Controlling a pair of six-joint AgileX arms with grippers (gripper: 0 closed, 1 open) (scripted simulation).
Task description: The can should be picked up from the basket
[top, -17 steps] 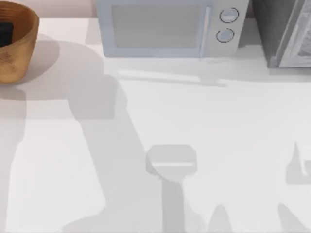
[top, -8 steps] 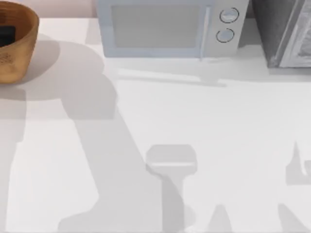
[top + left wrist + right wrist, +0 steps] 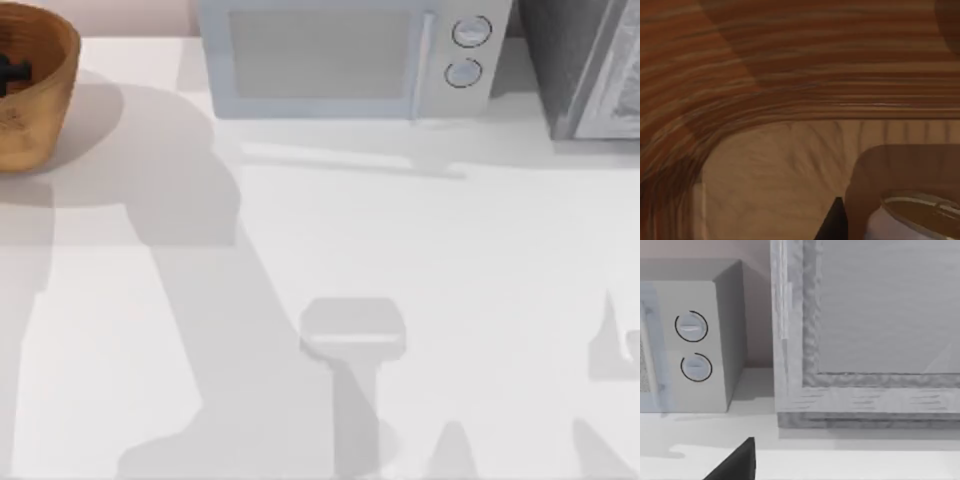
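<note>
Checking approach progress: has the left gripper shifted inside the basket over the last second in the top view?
Yes. The dark left gripper shows less above the basket rim than before, seemingly sunk deeper toward the can.

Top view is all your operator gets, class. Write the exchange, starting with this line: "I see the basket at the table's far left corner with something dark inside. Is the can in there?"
Observer: Yes. The left wrist view shows the can standing on the floor of the basket, gold top up.
Operator: How near is the left gripper?
Observer: A dark part of the left gripper sits right beside the can, down inside the basket. I cannot tell whether they touch.
Operator: And the right arm?
Observer: The right gripper hangs over the white table, with its camera facing the microwave and a grey cabinet.
</note>
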